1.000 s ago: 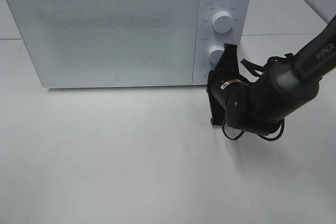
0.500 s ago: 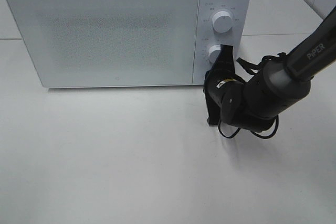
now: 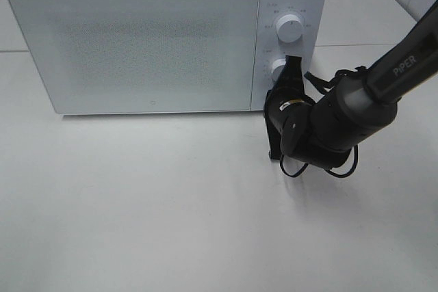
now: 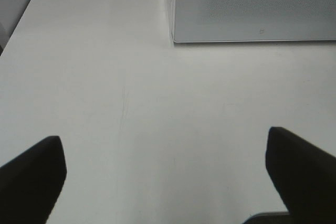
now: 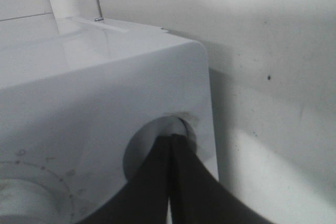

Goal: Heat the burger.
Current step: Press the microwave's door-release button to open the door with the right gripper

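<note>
Exterior high view: white microwave [image 3: 137, 46] at the back of the white table [image 3: 137, 223], door shut.
Burger: not seen in any view; cannot tell where.
Left gripper [image 4: 168, 182]: fingers [image 4: 31, 177] wide apart, holding nothing, over the table.
Right gripper [image 3: 293, 66]: fingers [image 5: 199, 192] squeezed almost together, tips on the lower knob [image 3: 277, 68]; cannot tell if pinching it.
Writing: "PiPER" on the right arm [image 3: 369, 100]; other marks too small to read.

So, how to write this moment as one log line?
door shut; burger unseen; right gripper shut on lower knob; left gripper open
</note>
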### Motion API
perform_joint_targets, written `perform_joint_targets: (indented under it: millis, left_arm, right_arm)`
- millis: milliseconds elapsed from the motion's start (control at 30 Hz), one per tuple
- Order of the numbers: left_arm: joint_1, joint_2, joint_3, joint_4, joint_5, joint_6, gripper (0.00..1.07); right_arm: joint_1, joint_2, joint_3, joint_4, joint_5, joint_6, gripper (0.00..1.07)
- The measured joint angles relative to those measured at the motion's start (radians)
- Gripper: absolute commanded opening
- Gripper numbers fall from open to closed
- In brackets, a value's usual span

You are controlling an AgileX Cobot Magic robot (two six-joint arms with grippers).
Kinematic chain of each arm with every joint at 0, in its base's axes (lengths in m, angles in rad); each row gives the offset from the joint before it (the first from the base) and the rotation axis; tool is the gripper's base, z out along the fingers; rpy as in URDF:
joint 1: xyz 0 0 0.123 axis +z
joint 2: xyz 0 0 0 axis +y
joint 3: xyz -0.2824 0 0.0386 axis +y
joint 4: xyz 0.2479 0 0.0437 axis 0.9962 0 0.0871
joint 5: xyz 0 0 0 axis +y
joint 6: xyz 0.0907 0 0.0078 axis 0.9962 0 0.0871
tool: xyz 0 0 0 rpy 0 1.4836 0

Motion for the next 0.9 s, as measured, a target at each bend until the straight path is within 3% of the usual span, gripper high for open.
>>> perform_joint_targets:
  millis: [367, 900]
  left_arm:
    - [0.0, 0.0, 0.0, 0.0, 0.0, 0.0, 0.98]
    - [0.0, 0.0, 0.0, 0.0, 0.0, 0.0, 0.98]
  right_arm:
    - [0.019, 0.04, -0.038, 0.065, -0.06, -0.028, 0.0]
    - [0.016, 0.027, -0.033, 0.06, -0.029, -0.027, 0.0]
